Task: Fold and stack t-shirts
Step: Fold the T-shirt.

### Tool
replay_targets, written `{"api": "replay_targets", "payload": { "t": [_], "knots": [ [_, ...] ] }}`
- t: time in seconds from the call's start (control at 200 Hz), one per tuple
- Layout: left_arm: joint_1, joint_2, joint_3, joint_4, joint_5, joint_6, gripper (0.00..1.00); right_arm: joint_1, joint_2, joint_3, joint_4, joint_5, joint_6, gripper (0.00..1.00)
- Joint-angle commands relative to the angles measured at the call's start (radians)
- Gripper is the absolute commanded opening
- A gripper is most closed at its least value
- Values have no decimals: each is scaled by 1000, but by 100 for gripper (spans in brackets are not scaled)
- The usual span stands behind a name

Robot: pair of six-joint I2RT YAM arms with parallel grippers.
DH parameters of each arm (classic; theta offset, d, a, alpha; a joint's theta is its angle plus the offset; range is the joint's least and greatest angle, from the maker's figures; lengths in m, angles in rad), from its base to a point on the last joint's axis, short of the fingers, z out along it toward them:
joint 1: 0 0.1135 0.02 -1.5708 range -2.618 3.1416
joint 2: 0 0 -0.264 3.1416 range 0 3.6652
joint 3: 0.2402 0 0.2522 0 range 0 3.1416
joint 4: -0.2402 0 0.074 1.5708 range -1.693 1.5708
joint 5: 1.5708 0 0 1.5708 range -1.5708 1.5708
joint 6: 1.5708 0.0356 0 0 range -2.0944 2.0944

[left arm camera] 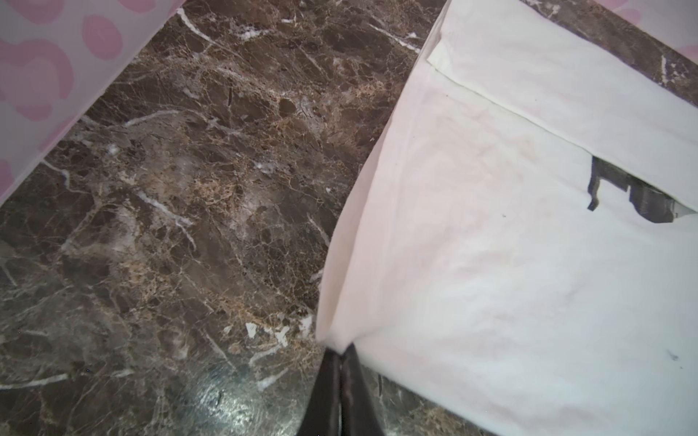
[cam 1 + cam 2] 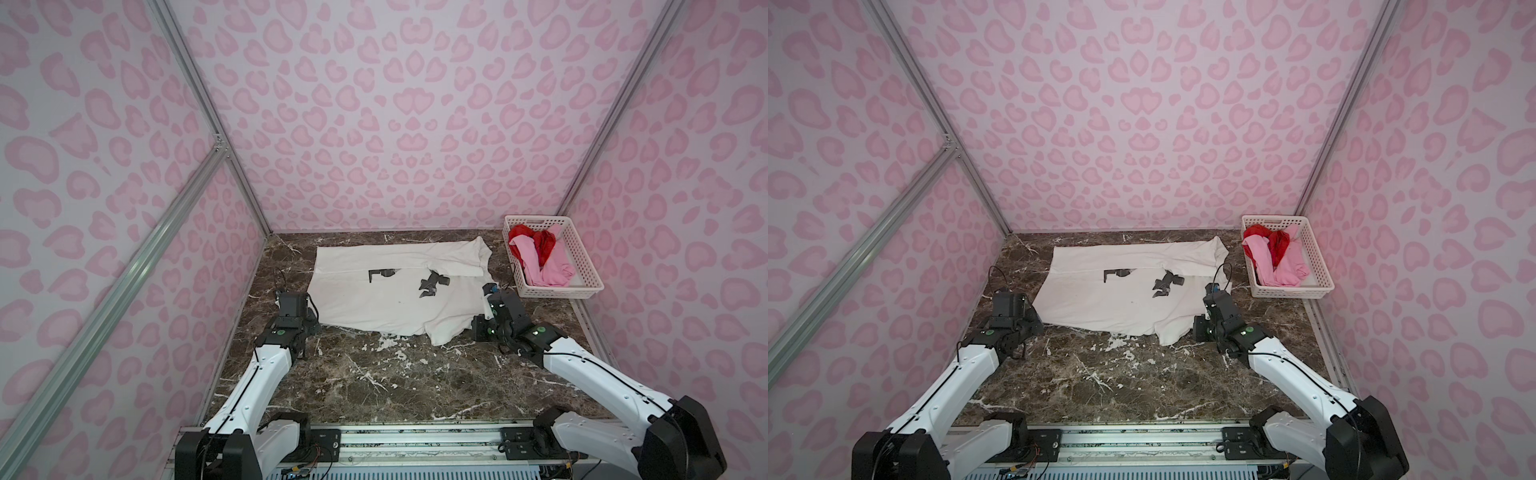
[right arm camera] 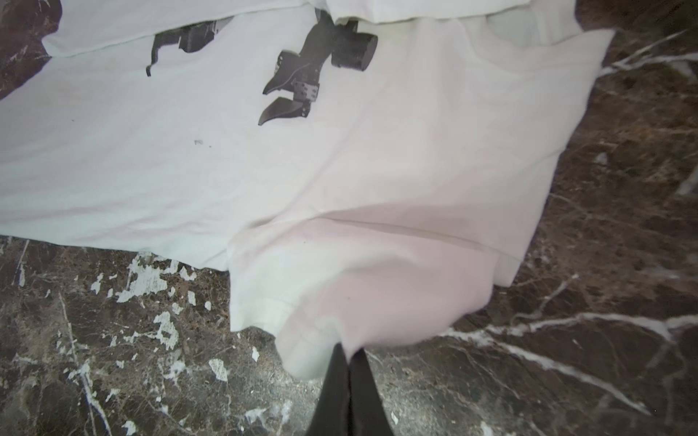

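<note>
The off-white t-shirt lies spread across the far half of the brown marble tabletop. It is mostly flat. Its far edge is folded back toward the middle, so the flap covers part of the black graphic print. A short sleeve sticks out from the near right side toward the robot.

The left gripper is raised above the table at the shirt's near left corner. In the left wrist view its two dark fingers are pressed together with the corner of the cloth pinched between their tips, and the fabric rises off the marble there.

The right gripper is raised at the sleeve. Its fingers are also closed tight, and the sleeve's edge bunches up and over the tips, so it has hold of the cloth. Both arms reach in from the near edge, one to each side of the garment.

In the far right corner, beside the shirt but apart from it, stands a white perforated basket. A light pink t-shirt and a bright red t-shirt are crumpled together inside it, with the red one toward the back wall and the pink one draped nearer the front.
</note>
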Motion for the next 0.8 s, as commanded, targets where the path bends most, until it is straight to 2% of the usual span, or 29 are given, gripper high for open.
{"api": "replay_targets", "payload": {
  "t": [0.0,0.495,0.795],
  "knots": [
    [1,34,41,18,15,19,5,-18,26,47,16,31,-42,0],
    [2,474,330,158,11,60,4,-138,370,348,152,36,-194,0],
    [2,722,454,182,23,62,4,-196,530,433,215,39,-231,0]
  ]
}}
